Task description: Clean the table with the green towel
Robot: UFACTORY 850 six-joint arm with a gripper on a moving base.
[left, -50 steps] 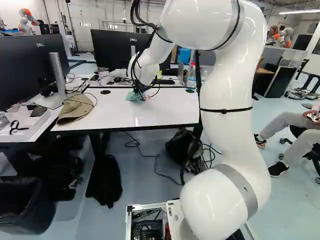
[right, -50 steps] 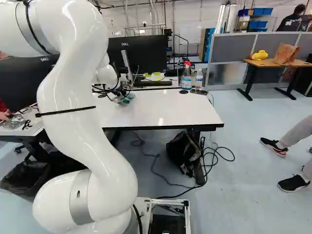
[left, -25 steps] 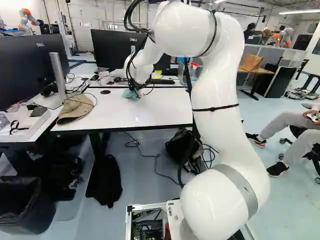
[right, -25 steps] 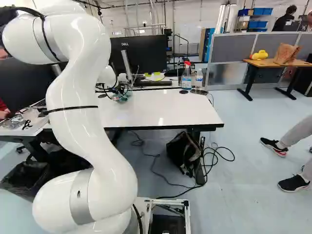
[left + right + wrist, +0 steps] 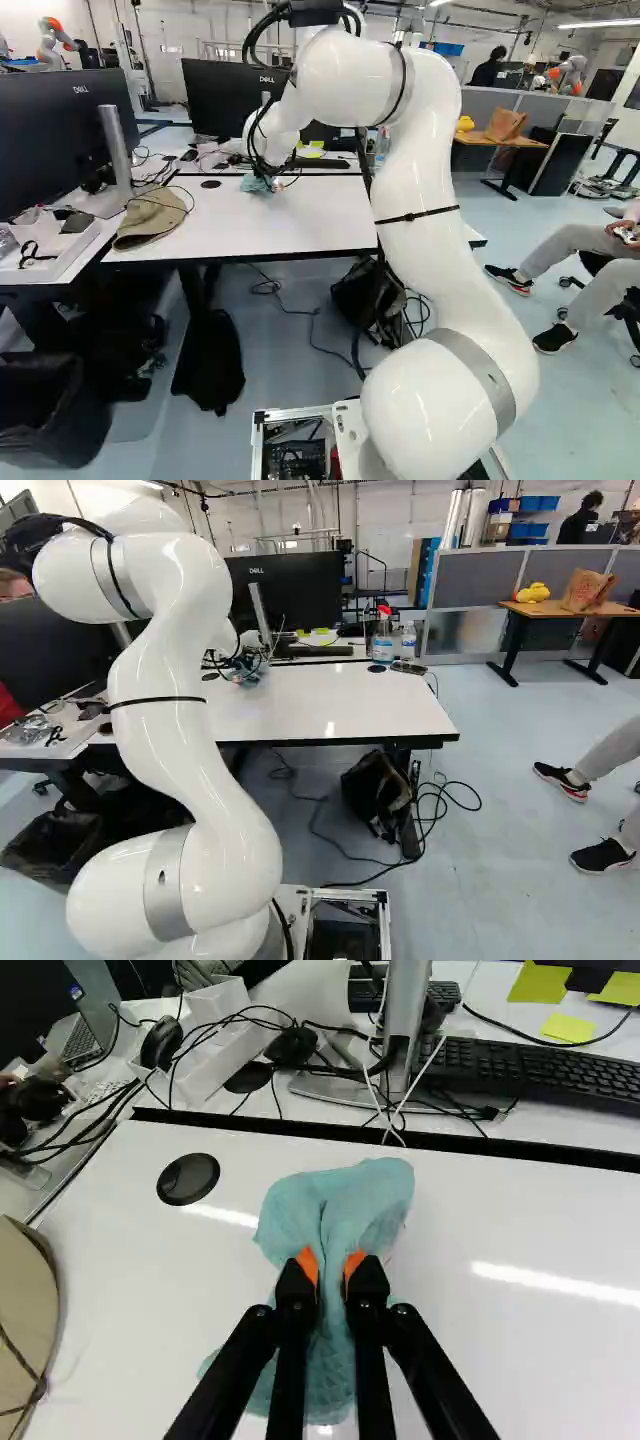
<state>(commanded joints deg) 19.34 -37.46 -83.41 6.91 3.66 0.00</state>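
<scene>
One green towel (image 5: 350, 1195) tight between two jaws, on one table (image 5: 520, 1350)

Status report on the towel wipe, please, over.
Fingers shut on green towel. Towel bunched on white tabletop. Tan cloth item lies on the tabletop, possibly in the way.

Held the crumpled green towel (image 5: 343, 1205) bunched between the orange pads (image 5: 309, 1262) of the tool (image 5: 266, 182), squeezed from both sides. Fanned it out ahead of the fingers (image 5: 294, 1300) and spread more of it beneath them, over the white tabletop (image 5: 530, 1360). Had a round black cap (image 5: 188, 1179) ahead and to one side, apart from the towel. Faced, beyond a dark gap, a monitor stand (image 5: 405, 1010), a black keyboard (image 5: 550, 1075), tangled cables (image 5: 215, 1028) and yellow notes (image 5: 568, 1027).
</scene>
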